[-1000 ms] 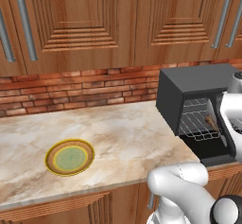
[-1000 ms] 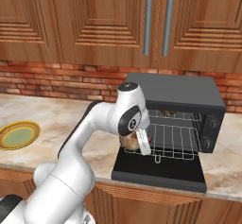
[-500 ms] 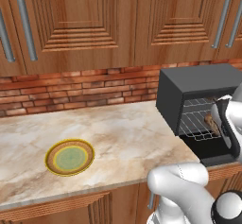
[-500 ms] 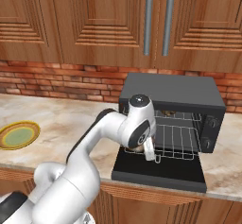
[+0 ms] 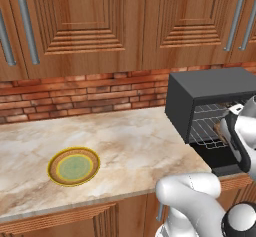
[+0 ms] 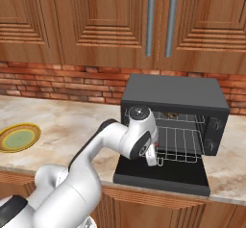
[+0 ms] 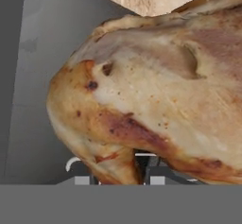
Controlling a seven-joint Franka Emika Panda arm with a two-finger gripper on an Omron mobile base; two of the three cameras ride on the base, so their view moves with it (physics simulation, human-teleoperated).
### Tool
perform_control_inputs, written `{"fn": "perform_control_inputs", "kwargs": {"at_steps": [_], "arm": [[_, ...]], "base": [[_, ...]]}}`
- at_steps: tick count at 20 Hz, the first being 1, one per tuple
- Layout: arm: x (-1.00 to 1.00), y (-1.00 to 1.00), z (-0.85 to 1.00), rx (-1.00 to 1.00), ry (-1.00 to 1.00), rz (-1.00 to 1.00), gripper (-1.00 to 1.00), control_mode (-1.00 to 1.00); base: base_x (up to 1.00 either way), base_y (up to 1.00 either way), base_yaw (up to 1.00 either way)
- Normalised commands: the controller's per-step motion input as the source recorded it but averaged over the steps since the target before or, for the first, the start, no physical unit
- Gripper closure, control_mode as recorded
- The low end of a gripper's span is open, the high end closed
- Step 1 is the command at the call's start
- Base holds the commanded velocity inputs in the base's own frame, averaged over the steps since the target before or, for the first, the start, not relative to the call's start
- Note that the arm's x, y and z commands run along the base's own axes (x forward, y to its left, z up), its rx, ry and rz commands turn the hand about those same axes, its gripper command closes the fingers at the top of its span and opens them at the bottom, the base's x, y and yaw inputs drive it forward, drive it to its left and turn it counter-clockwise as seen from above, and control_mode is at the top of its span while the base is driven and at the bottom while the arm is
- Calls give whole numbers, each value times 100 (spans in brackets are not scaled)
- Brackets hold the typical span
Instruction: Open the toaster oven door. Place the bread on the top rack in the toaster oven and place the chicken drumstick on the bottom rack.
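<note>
One chicken drumstick (image 7: 156, 95) crowds my hand view, clamped in the gripper (image 6: 153, 156), which sits center-right in the right base view at the mouth of the toaster oven (image 6: 175, 97). I see the toaster oven door (image 6: 163, 174) lying open and flat below it.

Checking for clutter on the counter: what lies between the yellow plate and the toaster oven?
Nothing. In the left base view the marble counter runs bare from the plate to the toaster oven.
</note>
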Motion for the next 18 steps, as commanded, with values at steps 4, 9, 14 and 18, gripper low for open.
{"fn": "perform_control_inputs", "kwargs": {"at_steps": [4, 9, 14, 18], "arm": [[29, -17, -1, 0, 0, -3, 100, -100], [32, -20, -18, 0, 0, -1, 100, -100], [20, -22, -19, 0, 0, -1, 100, -100], [17, -20, -18, 0, 0, 0, 100, -100]], "base": [[0, 0, 0], [0, 0, 0], [0, 0, 0], [0, 0, 0]]}}
